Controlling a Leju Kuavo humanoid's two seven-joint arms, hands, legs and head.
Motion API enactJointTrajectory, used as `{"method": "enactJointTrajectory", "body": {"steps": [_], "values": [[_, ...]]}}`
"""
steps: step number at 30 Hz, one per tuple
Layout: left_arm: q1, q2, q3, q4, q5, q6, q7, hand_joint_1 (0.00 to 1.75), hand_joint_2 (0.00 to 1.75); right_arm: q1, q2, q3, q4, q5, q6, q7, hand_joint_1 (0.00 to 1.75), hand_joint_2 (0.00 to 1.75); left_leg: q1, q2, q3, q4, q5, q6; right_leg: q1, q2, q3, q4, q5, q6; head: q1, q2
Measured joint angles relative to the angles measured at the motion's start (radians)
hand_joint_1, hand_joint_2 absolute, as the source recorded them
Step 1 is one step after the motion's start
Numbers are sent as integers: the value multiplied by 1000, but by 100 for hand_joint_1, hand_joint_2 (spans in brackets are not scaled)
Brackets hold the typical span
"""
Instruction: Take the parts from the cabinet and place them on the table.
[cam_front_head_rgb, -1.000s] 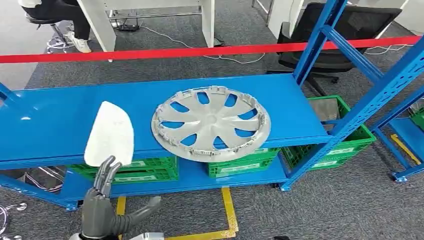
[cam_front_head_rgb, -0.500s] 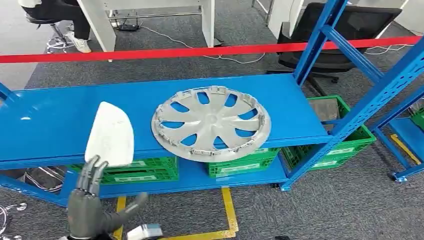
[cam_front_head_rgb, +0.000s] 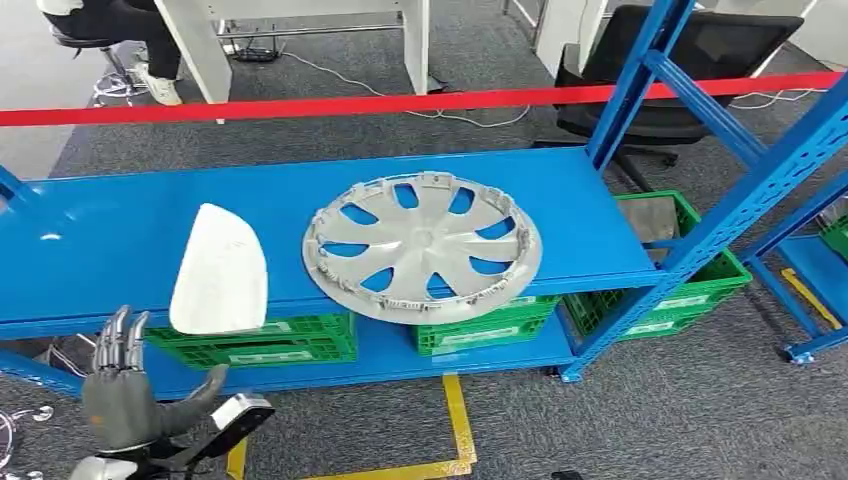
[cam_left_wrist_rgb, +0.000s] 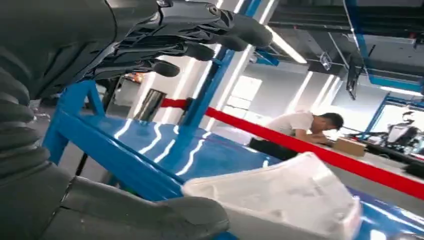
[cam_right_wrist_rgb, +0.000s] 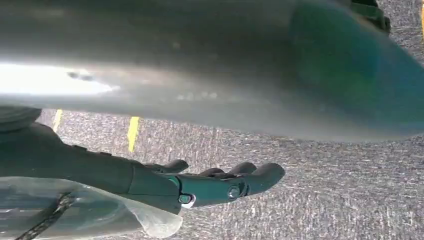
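Head view: the left hand (cam_front_head_rgb: 120, 400) is raised below and in front of the blue shelf (cam_front_head_rgb: 120, 235), fingers (cam_front_head_rgb: 118, 335) spread and upright, thumb out to the side, holding nothing. The white part (cam_front_head_rgb: 220, 270) lies flat near the shelf's front edge, just above and beside the hand but apart from it. The silver wheel cover (cam_front_head_rgb: 422, 245) sits beside the white part, overhanging the shelf's front lip.

Left wrist view: the fingers (cam_left_wrist_rgb: 200, 35) and thumb (cam_left_wrist_rgb: 150, 215) stand wide apart, with the white part (cam_left_wrist_rgb: 285, 195) between them and further off, untouched on the shelf. To do the reach well, I judge the hand should rise level with the shelf, slide the thumb under the part's overhanging edge and close from above.

Right wrist view: the right hand (cam_right_wrist_rgb: 210, 185) hangs over grey carpet (cam_right_wrist_rgb: 325, 190), fingers loosely extended and empty.
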Motion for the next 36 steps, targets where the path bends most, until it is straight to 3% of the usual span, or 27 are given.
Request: {"method": "enactJointTrajectory", "body": {"steps": [3,7,24,31,36], "values": [[-29,-29,75,39,-19,0,-18,0,175,-1,-3,5,0,0,2,1,0,0,0,0,0,0,0,0,0,1,0,0,0,0,0,0],[-40,-48,112,63,-21,1,-21,0,175,-2,-4,6,0,0,2,1,0,0,0,0,0,0,0,0,0,0,0,0,0,0,0,0],[-57,-55,148,103,-43,2,-19,0,175,-3,-10,17,0,2,3,2,0,0,0,0,0,0,0,0,0,0,0,0,0,0,0,0],[-91,-50,136,129,-75,2,17,0,175,-4,-14,24,0,8,4,3,0,0,0,0,0,0,0,0,0,0,-1,0,0,0,0,0],[-143,-39,85,176,-119,2,93,0,175,-9,-19,32,0,13,11,9,0,0,0,0,0,0,0,0,0,0,0,0,0,0,0,0]]}}
